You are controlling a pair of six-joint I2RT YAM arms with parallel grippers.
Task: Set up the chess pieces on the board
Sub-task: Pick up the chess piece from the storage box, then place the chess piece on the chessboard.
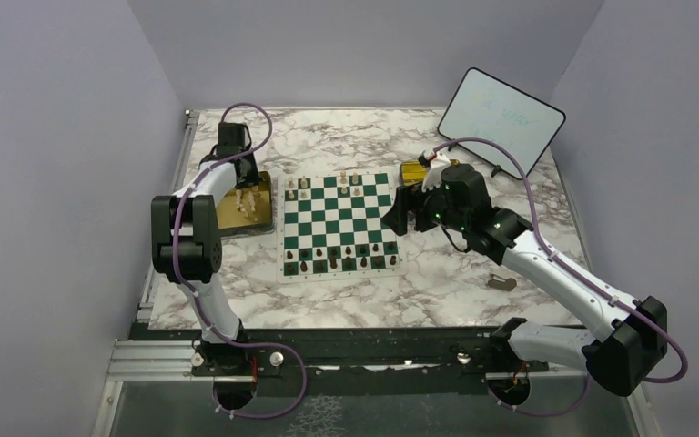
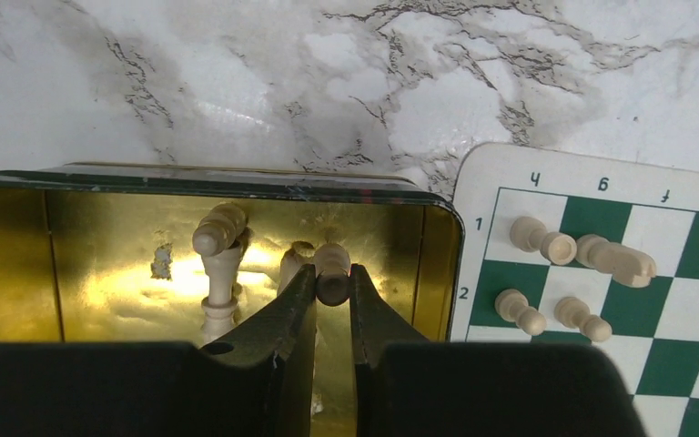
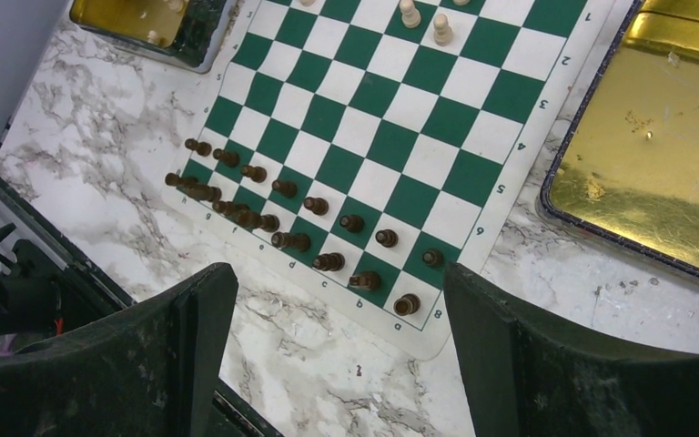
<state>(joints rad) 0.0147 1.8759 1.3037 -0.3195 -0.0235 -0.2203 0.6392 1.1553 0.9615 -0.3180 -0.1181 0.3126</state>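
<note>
The green and white board (image 1: 337, 223) lies mid-table. Dark brown pieces (image 1: 337, 258) fill its two near rows, also in the right wrist view (image 3: 282, 205). A few cream pieces (image 1: 305, 187) stand at its far side, also in the left wrist view (image 2: 541, 241). My left gripper (image 2: 332, 287) is down in the left gold tray (image 2: 100, 237), shut on a cream piece (image 2: 332, 273). Other cream pieces (image 2: 218, 264) lie beside it in the tray. My right gripper (image 3: 335, 273) is open and empty, above the board's right edge (image 1: 399, 217).
A second gold tray (image 3: 655, 155) lies right of the board, with only specks in it. A white tablet-like panel (image 1: 501, 118) leans at the back right. A small grey object (image 1: 502, 282) lies on the marble table near the right arm. Grey walls enclose the table.
</note>
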